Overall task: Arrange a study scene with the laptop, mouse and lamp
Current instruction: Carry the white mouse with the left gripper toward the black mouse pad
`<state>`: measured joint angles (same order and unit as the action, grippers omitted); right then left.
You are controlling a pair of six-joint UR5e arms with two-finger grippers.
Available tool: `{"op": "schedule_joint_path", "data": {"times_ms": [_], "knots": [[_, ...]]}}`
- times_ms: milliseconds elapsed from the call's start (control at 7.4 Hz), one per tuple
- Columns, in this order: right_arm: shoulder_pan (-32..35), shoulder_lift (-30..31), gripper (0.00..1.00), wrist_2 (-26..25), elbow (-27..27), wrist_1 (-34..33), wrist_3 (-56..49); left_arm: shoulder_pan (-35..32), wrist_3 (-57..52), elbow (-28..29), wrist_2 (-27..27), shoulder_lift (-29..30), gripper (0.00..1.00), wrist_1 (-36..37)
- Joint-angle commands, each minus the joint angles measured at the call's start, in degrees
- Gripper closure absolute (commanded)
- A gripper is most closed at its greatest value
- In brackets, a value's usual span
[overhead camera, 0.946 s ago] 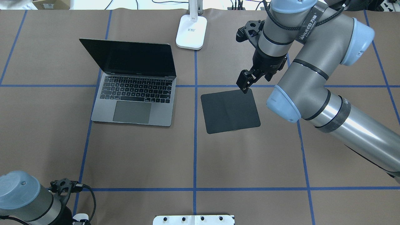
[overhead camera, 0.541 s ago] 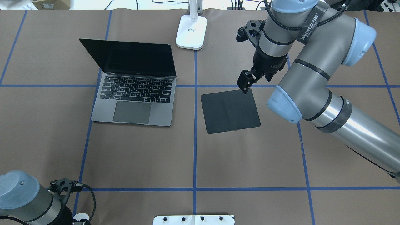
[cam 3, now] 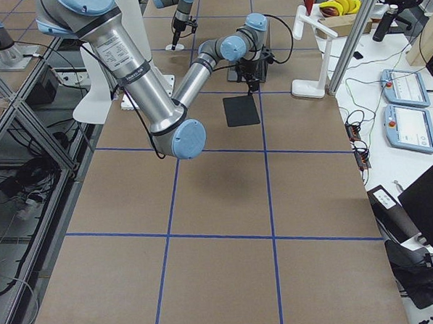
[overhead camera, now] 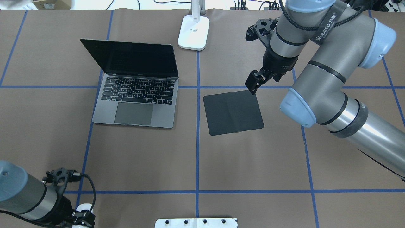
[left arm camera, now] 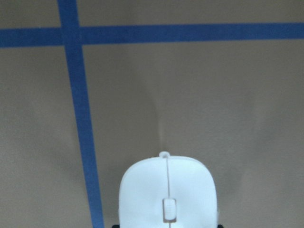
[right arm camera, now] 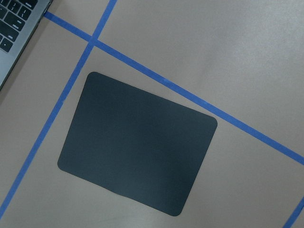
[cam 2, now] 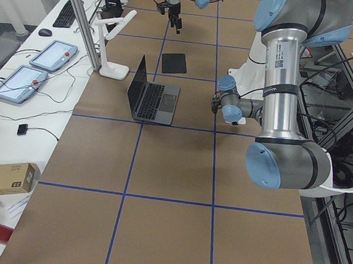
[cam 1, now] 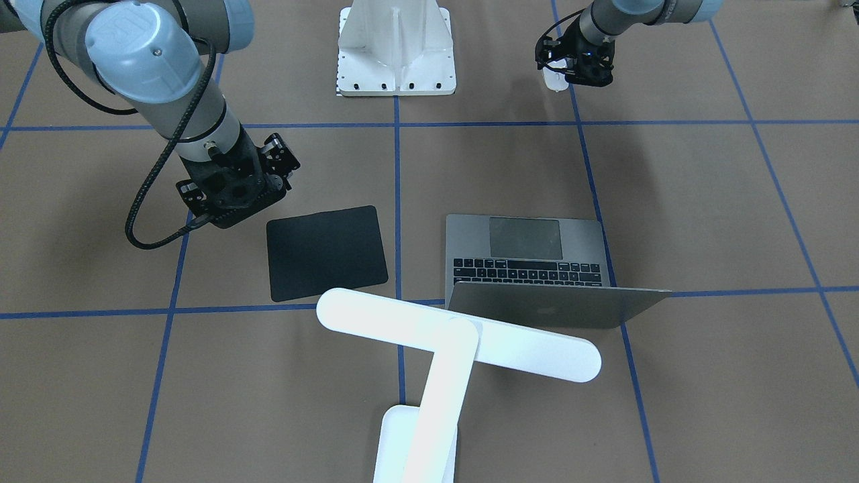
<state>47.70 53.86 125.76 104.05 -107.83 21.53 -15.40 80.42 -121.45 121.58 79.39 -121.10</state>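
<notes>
The grey laptop (overhead camera: 136, 95) stands open at the table's far left. The white lamp stands behind it, with its base (overhead camera: 193, 33) at the far edge and its bar head (cam 1: 456, 332) over the table. The white mouse (overhead camera: 84, 209) is at the near left, also filling the bottom of the left wrist view (left arm camera: 167, 194). My left gripper (overhead camera: 83, 218) is shut on it. My right gripper (overhead camera: 254, 86) hangs open and empty over the far right corner of the black mouse pad (overhead camera: 233, 112), which lies flat to the right of the laptop.
A white bolted pedestal (overhead camera: 196, 222) sits at the near edge, centre. Blue tape lines cross the brown table cover (overhead camera: 196, 158). My right arm (overhead camera: 326, 79) stretches over the table's right half.
My right gripper has barely moved and is still over the mouse pad's corner. My left wrist has moved forward, and the mouse has moved with it.
</notes>
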Motion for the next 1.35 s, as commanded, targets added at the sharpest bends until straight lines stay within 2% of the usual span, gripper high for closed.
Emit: {"op": "schedule_joint_path", "data": {"times_ms": [0, 270, 541, 676, 946, 1081, 1216], "knots": [[1.25, 1.06, 0.00, 0.37, 0.45, -0.01, 0.00, -6.54, -0.52, -0.37, 0.15, 4.51, 0.33, 0.24], [2.65, 2.03, 0.00, 0.63, 0.45, 0.07, -0.09, -12.17, -0.52, 2.17, 3.04, 14.43, 0.33, 2.00], [3.53, 2.91, 0.00, 0.72, 0.62, -0.01, -0.09, -15.52, -0.61, 8.39, 3.14, 25.06, 0.33, 4.54], [3.63, 4.31, 0.00, 0.72, 1.41, -0.01, -0.09, -16.49, -1.83, 11.90, 3.14, 29.55, 0.33, 6.64], [3.98, 5.02, 0.00, 0.72, 1.68, -0.01, 0.00, -17.64, -6.13, 13.43, 2.87, 37.12, 0.33, 17.16], [4.15, 5.11, 0.00, 0.98, 1.68, -0.01, 0.00, -17.64, -6.15, 15.35, 2.79, 40.55, 0.33, 18.43], [4.33, 5.11, 0.00, 1.77, 1.68, -0.01, 0.00, -17.64, -6.06, 20.33, 2.52, 45.02, 0.33, 18.44]]}}
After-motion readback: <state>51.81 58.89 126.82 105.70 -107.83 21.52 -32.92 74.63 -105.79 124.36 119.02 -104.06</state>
